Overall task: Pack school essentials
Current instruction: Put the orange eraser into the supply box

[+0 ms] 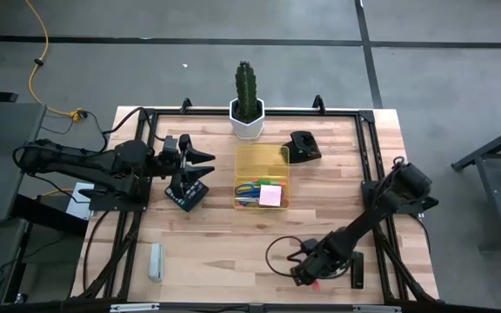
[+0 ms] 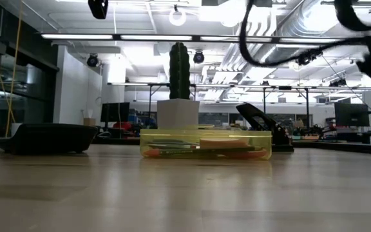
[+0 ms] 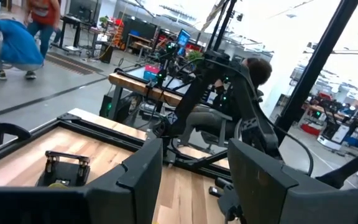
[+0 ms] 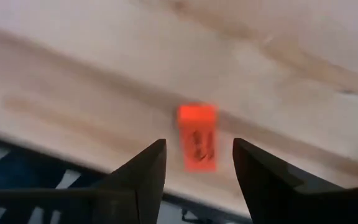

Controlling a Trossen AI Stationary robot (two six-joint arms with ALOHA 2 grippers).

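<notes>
Down near the table's front edge, a small red piece (image 4: 197, 137), rectangular with dark marks on it, lies flat on the wooden table (image 1: 216, 248). The right gripper (image 4: 197, 165) hangs over it with its fingers spread apart and released, the red piece showing in the gap between them but not grasped. Well away from the red piece, toward the middle of the table, stands a clear yellow box (image 1: 262, 176) holding blue-handled scissors (image 1: 249, 188), a square pink sticky-note pad (image 1: 271, 196) and a few green and red bits. Behind the box, a green cactus in a white pot (image 1: 247, 100) stands at the table's far edge, and a black stapler (image 1: 303, 146) lies just beside the box. The left gripper (image 1: 205, 165) waits to the box's left, raised off the wood, fingers parted and empty. A pale eraser-like block (image 1: 155, 262) lies near the front left corner.
</notes>
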